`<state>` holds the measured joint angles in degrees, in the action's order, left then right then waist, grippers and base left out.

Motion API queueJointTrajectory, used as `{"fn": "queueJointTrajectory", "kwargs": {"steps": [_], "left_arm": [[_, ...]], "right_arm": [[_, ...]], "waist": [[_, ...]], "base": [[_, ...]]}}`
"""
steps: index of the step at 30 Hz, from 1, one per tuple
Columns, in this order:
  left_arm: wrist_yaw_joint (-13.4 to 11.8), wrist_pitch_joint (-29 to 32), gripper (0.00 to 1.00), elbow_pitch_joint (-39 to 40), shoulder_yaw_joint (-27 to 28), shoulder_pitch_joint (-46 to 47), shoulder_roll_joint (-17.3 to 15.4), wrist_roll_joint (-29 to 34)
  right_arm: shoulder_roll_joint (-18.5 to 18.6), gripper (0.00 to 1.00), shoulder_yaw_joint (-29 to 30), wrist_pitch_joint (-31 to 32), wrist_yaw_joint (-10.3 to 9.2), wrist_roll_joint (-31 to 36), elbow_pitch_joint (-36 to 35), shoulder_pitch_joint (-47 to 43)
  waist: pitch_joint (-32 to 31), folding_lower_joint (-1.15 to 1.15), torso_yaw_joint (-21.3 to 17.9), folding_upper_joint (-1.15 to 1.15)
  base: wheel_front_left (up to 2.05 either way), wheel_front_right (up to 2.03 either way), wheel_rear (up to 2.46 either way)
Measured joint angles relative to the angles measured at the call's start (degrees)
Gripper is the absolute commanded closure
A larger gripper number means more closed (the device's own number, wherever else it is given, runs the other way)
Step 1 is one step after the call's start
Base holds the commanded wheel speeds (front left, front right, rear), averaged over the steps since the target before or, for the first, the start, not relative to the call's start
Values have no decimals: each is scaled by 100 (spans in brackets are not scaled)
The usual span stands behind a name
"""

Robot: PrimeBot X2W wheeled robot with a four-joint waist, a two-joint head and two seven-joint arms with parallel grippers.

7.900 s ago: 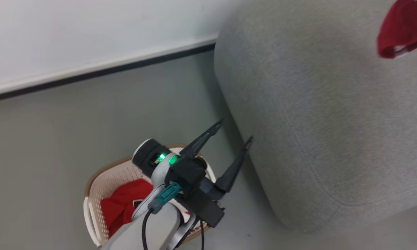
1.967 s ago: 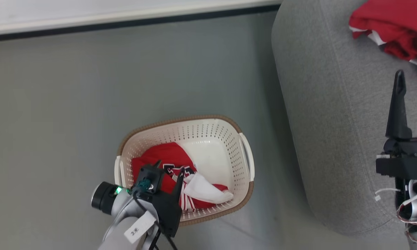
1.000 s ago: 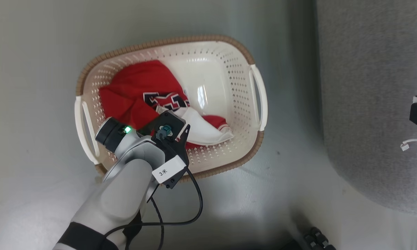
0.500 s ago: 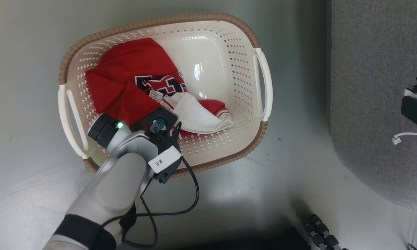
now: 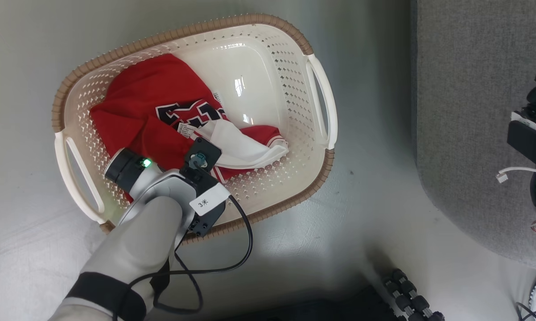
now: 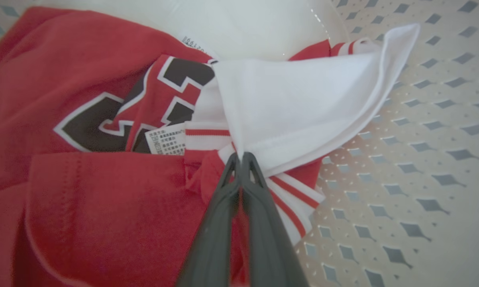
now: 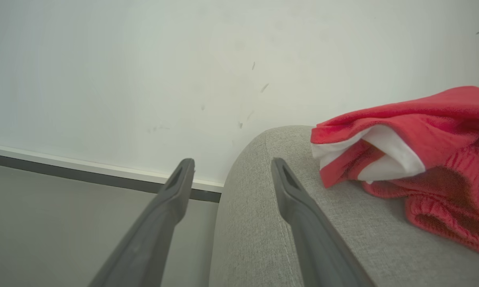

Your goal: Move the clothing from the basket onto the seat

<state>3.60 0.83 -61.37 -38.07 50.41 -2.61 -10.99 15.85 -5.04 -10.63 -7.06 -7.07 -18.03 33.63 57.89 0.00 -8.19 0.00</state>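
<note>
Grey floor [image 5: 375,214]: bears basket [image 5: 294,76], holding red clothing [image 5: 147,98]; seat [image 5: 464,111] just beside it, carrying further garments [image 7: 423,115].

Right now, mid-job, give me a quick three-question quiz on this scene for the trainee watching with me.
1. True or false: the left end effector is shut on the clothing inside the basket.
2. Pick one. The right end effector is: A) open and holding nothing; B) shut on a garment; C) down inside the basket.
3. Fill the blank: a red garment already lies on the grey ____.

Key: 1 true. 2 A. 3 seat.
</note>
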Motion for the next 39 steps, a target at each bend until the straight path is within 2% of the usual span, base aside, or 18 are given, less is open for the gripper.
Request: {"fn": "queueJointTrajectory", "kwargs": {"steps": [12, 24, 39], "left_arm": [[45, -376, 100, -41, -30, 118, 1, -236], [153, -1395, 100, 509, 107, 94, 8, -767], [198, -1514, 100, 1430, 77, -121, 15, -1021]], "right_arm": [[-103, 0, -75, -113, 0, 1, 330, 107], [-305, 0, -319, -288, 52, -41, 1158, 106], [-369, 0, -352, -360, 164, -154, 1876, -259]], "waist": [[-139, 0, -27, 0], [-804, -1, 75, 0], [-1906, -2, 316, 0]], "base": [[0, 0, 0], [0, 0, 0], [0, 0, 0]]}}
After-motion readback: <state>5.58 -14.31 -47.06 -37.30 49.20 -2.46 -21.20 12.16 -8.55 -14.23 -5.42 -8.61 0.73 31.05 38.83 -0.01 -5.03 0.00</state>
